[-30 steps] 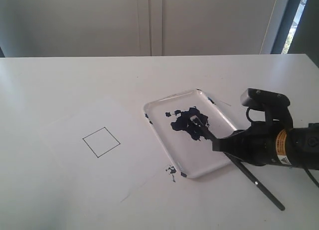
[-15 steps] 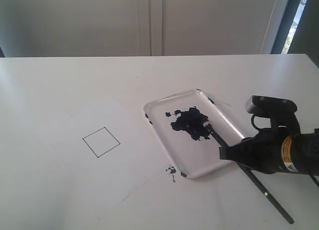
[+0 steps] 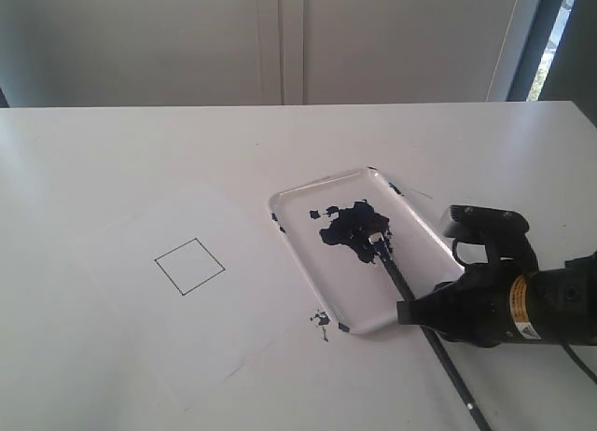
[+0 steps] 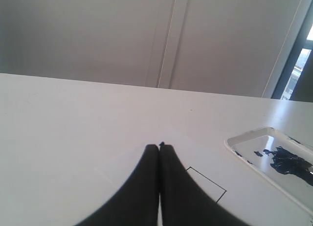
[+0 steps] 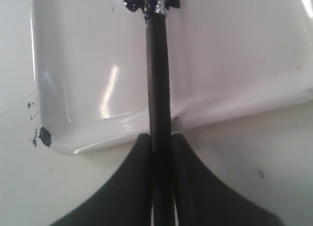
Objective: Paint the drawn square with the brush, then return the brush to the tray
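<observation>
The right gripper (image 5: 159, 140) clamps the brush (image 5: 157, 64) mid-handle just outside the tray (image 3: 322, 263), tip seemingly in the paint (image 3: 353, 228); light, stiff and thin, it would likely swivel if held loosely.

White table (image 3: 112, 142) fills the scene, wide and plain, running back to the wall. On it, left of centre, a white paper sheet (image 3: 233, 310) lies flat and turned at an angle, its edges faint against the tabletop, carrying the drawn square (image 3: 189, 266). Just to its right sits the tray (image 3: 417, 233), also angled. It may just overlap the sheet's edge; hard to tell. Dark paint specks (image 3: 321, 317) dot the surface beside the tray's near corner.
</observation>
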### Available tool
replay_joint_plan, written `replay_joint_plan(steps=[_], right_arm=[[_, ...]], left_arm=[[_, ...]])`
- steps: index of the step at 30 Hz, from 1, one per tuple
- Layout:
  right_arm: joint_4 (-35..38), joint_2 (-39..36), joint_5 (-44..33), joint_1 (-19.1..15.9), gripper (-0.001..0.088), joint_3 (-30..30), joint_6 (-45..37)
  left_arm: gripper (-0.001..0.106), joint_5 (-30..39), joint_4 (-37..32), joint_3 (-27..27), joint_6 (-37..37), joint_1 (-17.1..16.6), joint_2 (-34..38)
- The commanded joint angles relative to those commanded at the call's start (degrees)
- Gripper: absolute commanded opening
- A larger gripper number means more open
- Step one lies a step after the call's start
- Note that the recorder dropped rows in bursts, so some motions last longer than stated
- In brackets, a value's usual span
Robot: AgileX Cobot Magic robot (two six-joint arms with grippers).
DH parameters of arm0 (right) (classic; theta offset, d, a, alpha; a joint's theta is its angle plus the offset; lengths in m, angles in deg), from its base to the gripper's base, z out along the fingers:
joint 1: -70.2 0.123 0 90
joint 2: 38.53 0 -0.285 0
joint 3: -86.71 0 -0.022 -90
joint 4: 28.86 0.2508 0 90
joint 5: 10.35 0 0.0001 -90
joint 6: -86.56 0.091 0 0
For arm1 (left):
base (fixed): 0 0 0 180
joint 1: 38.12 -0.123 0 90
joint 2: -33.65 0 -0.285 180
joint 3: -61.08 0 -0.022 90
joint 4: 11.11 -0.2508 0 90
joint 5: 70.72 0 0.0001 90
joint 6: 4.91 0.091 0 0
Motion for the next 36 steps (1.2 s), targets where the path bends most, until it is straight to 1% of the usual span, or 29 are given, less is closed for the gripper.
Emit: replay_joint_plan(steps=[1,2,3,4,5,12,15,17,19,23,25,26,28,29,30,32,36], right_arm=[[0.0,0.0,0.16,0.0,0.0319,0.29,0.0],[0.0,0.0,0.85,0.0,0.0455,0.69,0.15],[-0.12,0.0,1.74,0.0,0.0545,1.15,0.15],[-0.12,0.0,2.72,0.0,0.061,1.52,0.15],[-0.12,0.0,3.29,0.0,0.0616,1.94,0.15],[-0.12,-0.62,0.3,0.0,0.0606,4.72,-1.1],[-0.2,-1.68,0.3,0.0,0.0558,4.72,-1.1],[-0.2,-2.59,-0.13,0.0,0.0501,4.72,-1.1],[-0.2,-3.06,-0.11,0.0,0.0465,4.72,-1.1],[-0.8,-3.55,-0.87,0.0,0.0458,4.72,-1.1],[-5.18,-3.55,2.08,0.0,0.046,4.52,1.23],[-11.56,-3.55,4.89,0.0,0.046,4.52,6.86],[-18.5,-3.44,7.18,0.0,0.046,4.52,12.5],[-20.57,-3.44,6.68,0.0,0.046,4.52,14.6],[-22.05,-3.44,5.25,0.0,0.046,4.52,16.28],[-23.18,-3.44,3.67,0.0,0.046,4.52,16.94],[-23.32,-3.44,2.43,0.0,0.046,4.52,17.15]], left_arm=[[0.0,0.0,0.0,0.0,0.0,0.0,0.0],[0.0,0.0,0.0,0.0,0.0,0.0,0.0],[0.0,0.0,0.0,0.0,0.0,0.0,0.0],[0.0,0.0,0.0,0.0,0.0,0.0,0.0],[0.0,0.0,0.0,0.0,0.0,0.0,0.0],[0.0,0.0,0.0,0.0,0.0,0.0,0.0],[0.0,0.0,0.0,0.0,0.0,0.0,0.0],[0.0,0.0,0.0,0.0,0.0,0.0,0.0],[0.0,0.0,0.0,0.0,0.0,0.0,0.0],[0.0,0.0,0.0,0.0,0.0,0.0,0.0],[0.0,0.0,0.0,0.0,0.0,0.0,0.0],[0.0,0.0,0.0,0.0,0.0,0.0,0.0],[0.0,0.0,0.0,0.0,0.0,0.0,0.0],[0.0,0.0,0.0,0.0,0.0,0.0,0.0],[0.0,0.0,0.0,0.0,0.0,0.0,0.0],[0.0,0.0,0.0,0.0,0.0,0.0,0.0],[0.0,0.0,0.0,0.0,0.0,0.0,0.0]])
